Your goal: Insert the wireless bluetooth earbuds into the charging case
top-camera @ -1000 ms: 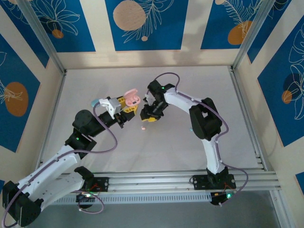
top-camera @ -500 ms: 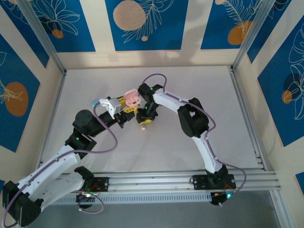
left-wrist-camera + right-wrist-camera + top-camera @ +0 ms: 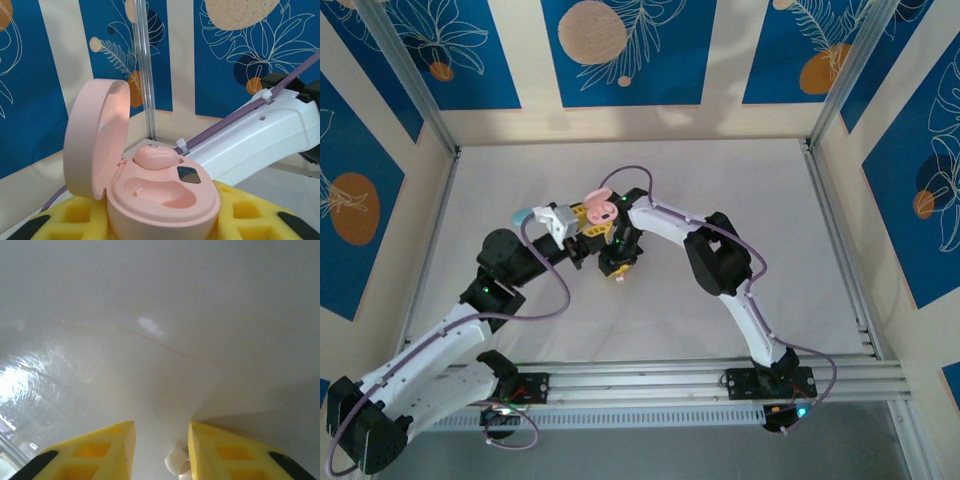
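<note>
My left gripper (image 3: 584, 224) is shut on the pink charging case (image 3: 598, 207), held above the table with its lid (image 3: 95, 135) swung open. In the left wrist view the case (image 3: 165, 200) sits between the yellow fingers of that gripper (image 3: 165, 222). One pink earbud (image 3: 155, 158) is seated in the far socket and the near socket is bare. My right gripper (image 3: 617, 262) points down at the table just beside the case. Another small pale pink earbud (image 3: 618, 277) lies under it. In the right wrist view this earbud (image 3: 176, 461) sits between the parted jaws of the right gripper (image 3: 161, 440), close against the right finger.
The white table (image 3: 770, 230) is walled by blue patterned panels and metal posts. My right arm's white link (image 3: 260, 135) and a purple cable (image 3: 235, 116) pass close behind the held case. An aluminium rail (image 3: 650, 378) runs along the near edge.
My right arm has swung left and toward the near side, bringing its gripper over the loose earbud, and its jaws have narrowed. The left arm and case have held still.
</note>
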